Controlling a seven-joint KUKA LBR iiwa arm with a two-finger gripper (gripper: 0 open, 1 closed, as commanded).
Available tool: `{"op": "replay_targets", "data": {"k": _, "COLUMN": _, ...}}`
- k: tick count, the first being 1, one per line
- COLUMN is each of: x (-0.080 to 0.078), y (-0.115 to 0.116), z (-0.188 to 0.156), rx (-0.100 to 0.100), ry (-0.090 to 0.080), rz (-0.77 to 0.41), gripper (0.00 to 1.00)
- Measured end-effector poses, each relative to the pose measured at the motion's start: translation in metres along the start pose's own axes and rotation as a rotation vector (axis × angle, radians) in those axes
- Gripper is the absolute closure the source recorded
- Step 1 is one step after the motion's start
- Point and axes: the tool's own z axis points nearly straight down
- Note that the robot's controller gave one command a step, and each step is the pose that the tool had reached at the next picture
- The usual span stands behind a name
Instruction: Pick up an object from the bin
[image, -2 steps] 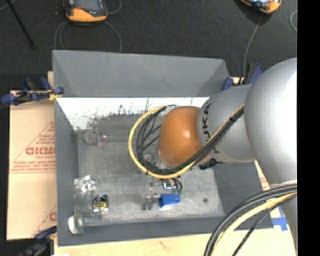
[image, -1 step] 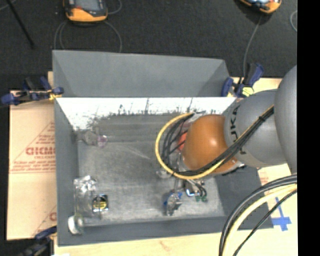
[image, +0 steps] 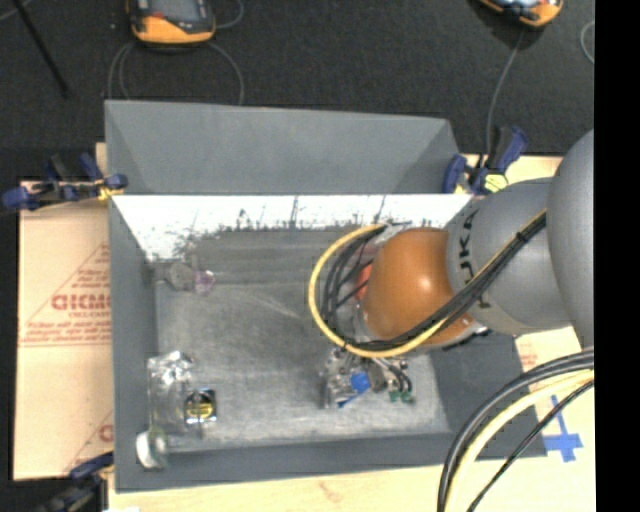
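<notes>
Clerk: Item one, nearest the lens: grey arm (image: 530, 260), entering from the right, with a rounded orange cover (image: 410, 285) at the wrist. One yellow cable (image: 318, 300) and several dark ones loop round the cover's left side.

Checker: And below the cover?

Clerk: Item two: gripper (image: 362, 385), low over the bin floor, right of centre and towards the near wall. Whether it is released or clenched, I cannot tell; the cover and cables hide most of it.

Checker: What is it over?

Clerk: Item three: small blue piece (image: 349, 388), irregular in shape, right at the gripper's tip on the floor. Whether it is grasped or merely lying beneath is unclear. Item four: small green bits (image: 402, 396), just beside it on the right.

Checker: The container?

Clerk: Item five: grey metal bin (image: 280, 150), sloped walls, flat scuffed floor.

Checker: Remaining stock?

Clerk: All well apart from the gripper, on the left side. Item six: crumpled clear plastic piece (image: 168, 378) in the near left corner, with a yellow-and-black label (image: 200, 406) touching its right edge and a white cap (image: 149, 448) just below it against the wall. Item seven: small clear, faintly pink thing (image: 190, 276) in the far left corner.
</notes>
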Motion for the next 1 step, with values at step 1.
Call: {"op": "replay_targets", "data": {"k": 1, "x": -0.0145, "y": -0.0659, "z": -0.1318, "rx": 0.007, "ry": 0.006, "rz": -0.083, "gripper": 1.0}}
